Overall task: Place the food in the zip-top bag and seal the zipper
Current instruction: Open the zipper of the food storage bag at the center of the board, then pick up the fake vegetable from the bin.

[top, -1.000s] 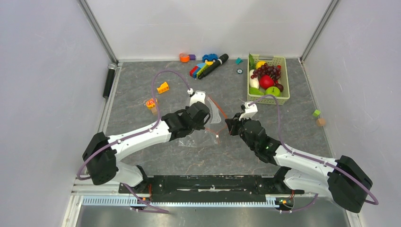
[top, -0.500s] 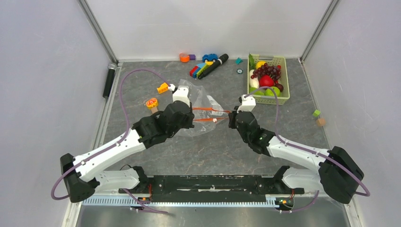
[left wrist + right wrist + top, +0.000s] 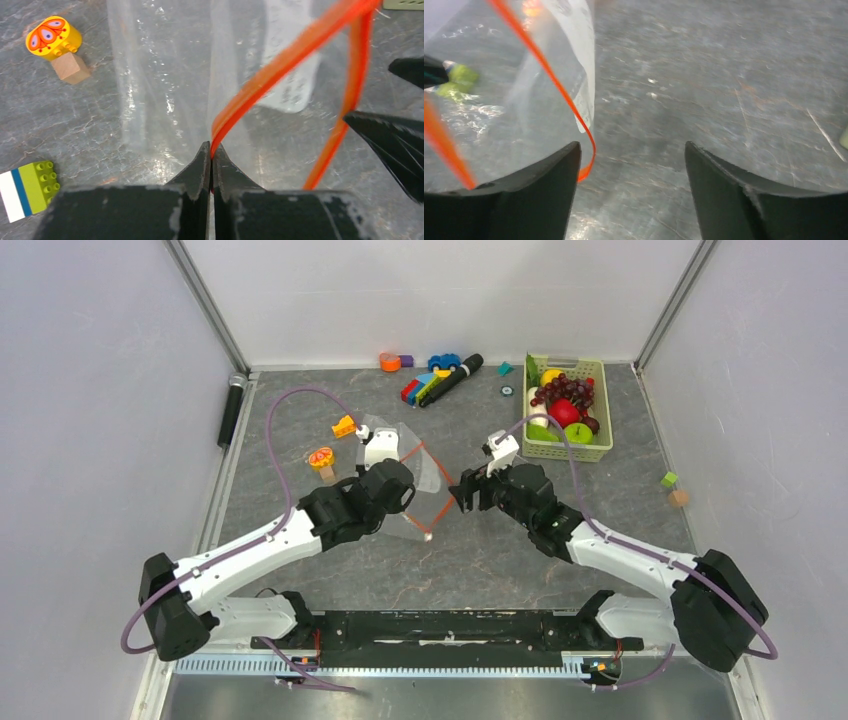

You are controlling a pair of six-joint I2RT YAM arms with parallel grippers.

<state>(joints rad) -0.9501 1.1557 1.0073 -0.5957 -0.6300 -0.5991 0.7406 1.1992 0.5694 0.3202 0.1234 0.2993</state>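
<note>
**Jaws: left clamped on the zipper, right spread wide, bag not loaded yet**

- My left gripper [image 3: 210, 150] is pressed shut on the zipper [image 3: 280, 65], pinching the orange strip right at the fingertips. The two runs of the strip fan apart from that pinch, so the mouth is open, not sealed.
- Gripping the strip rather than the film makes sense to me. It's the stiffest edge, so it won't slip, and it keeps the mouth lifted.
- The zip-top bag [image 3: 405, 485] hangs from that grip near table centre, between the two arms. Lower part looks to rest on the table, can't confirm from overhead. White slider tab [image 3: 428, 536] sits at the near end of the strip.
- My right gripper [image 3: 631, 150] is spread and holding nothing. The far loop of the strip curls just beside my left finger [image 3: 549, 190]. Touching or not, can't tell.
- That reads as having just let go of the strip after stretching the mouth.
- Food isn't in the bag: grape bunch [image 3: 565, 390], red apple [image 3: 563, 412] and the rest all sit in the green basket [image 3: 603, 405] at the far right, well apart from the bag.
- Step as I judge it: opening and staging the bag. Loading and sealing are both not yet done.
- Risk: the film is crinkly and limp, so the mouth may collapse if only one lip is held.
</note>
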